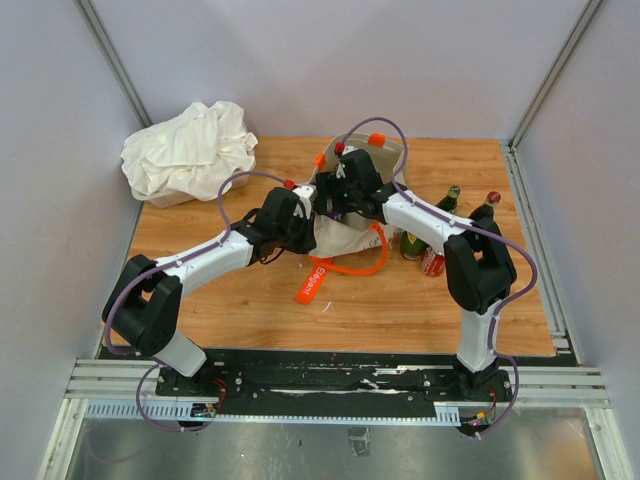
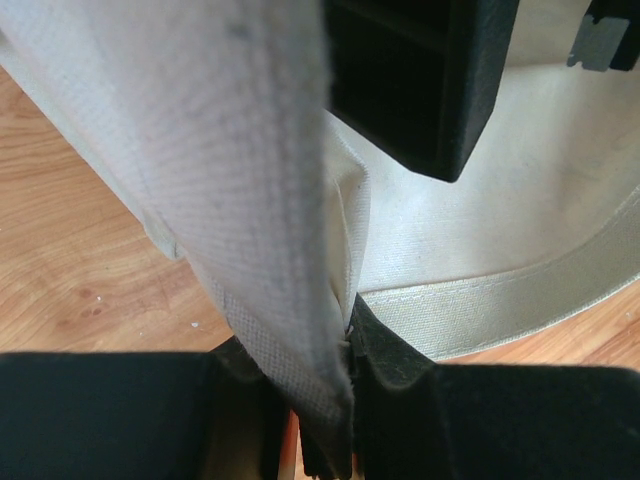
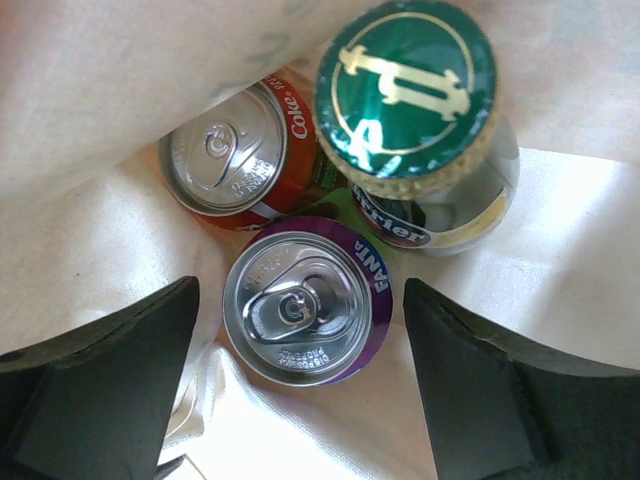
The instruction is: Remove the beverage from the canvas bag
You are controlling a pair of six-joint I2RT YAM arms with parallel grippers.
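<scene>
the left gripper [image 2: 345, 400] is clamped tight on a fold of the canvas bag [image 2: 270, 200] at its rim, and the beige cloth runs up from between the closed fingers

the right gripper [image 3: 300, 295] reaches down into the canvas bag's mouth with its fingers spread wide, one on each side of a purple fanta can [image 3: 305, 305]; a gap shows on both sides and it holds nothing

the purple fanta can stands upright on the bottom of the canvas bag, and packed close behind it inside the bag are a red coke can [image 3: 225, 150] and a green-capped perrier bottle [image 3: 405, 95]

seen from above, the canvas bag sits mid-way across the wooden table [image 1: 260, 300] with its orange handles trailing towards the arms' bases; just right of the bag stand a green bottle [image 1: 445, 205] and a dark bottle with a red cap [image 1: 487, 205], and well to its left lies a white cloth bundle [image 1: 190, 150]
</scene>
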